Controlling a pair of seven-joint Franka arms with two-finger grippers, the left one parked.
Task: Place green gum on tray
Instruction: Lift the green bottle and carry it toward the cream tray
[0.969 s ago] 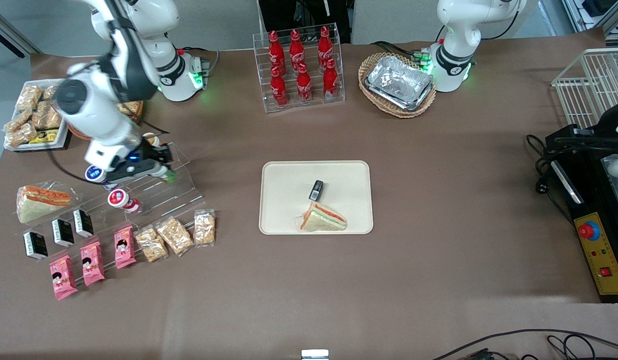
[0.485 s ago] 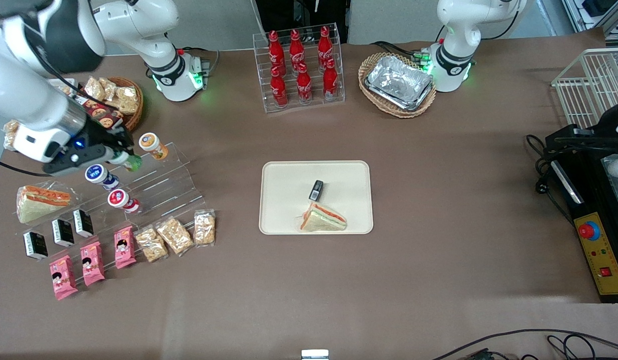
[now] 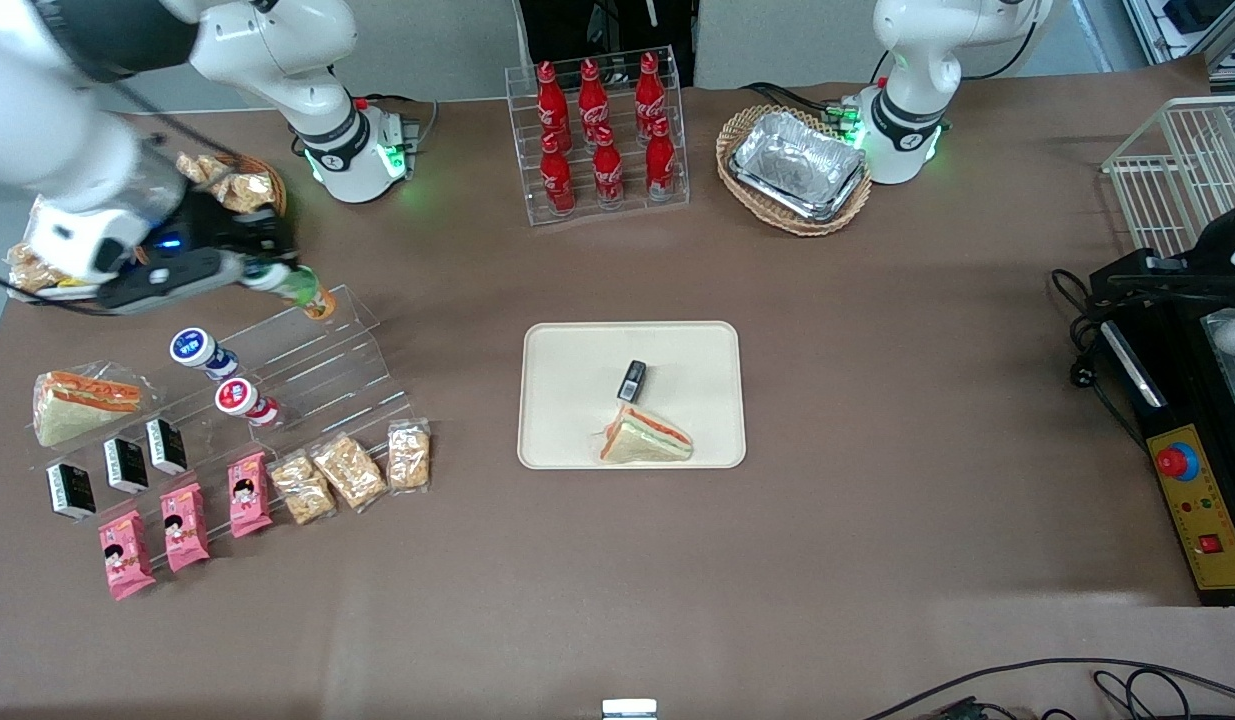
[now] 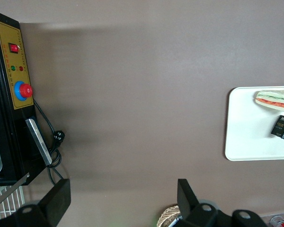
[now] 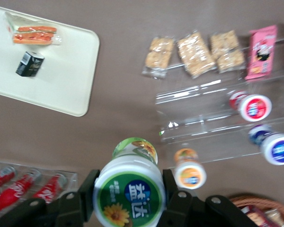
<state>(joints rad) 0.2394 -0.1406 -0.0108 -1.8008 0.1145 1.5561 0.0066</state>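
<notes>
Gripper (image 3: 269, 272) pinching the green gum bottle (image 5: 128, 192) near the desk's working-arm end, cream rectangular tray (image 3: 567, 345) drop-off right.

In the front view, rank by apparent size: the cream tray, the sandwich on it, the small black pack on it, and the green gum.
1. Tray, clearly largest.
2. Sandwich.
3. Green gum and black pack: too alike to rank; the gum is partly hidden in the tool, raised above the clear stepped rack.
</notes>
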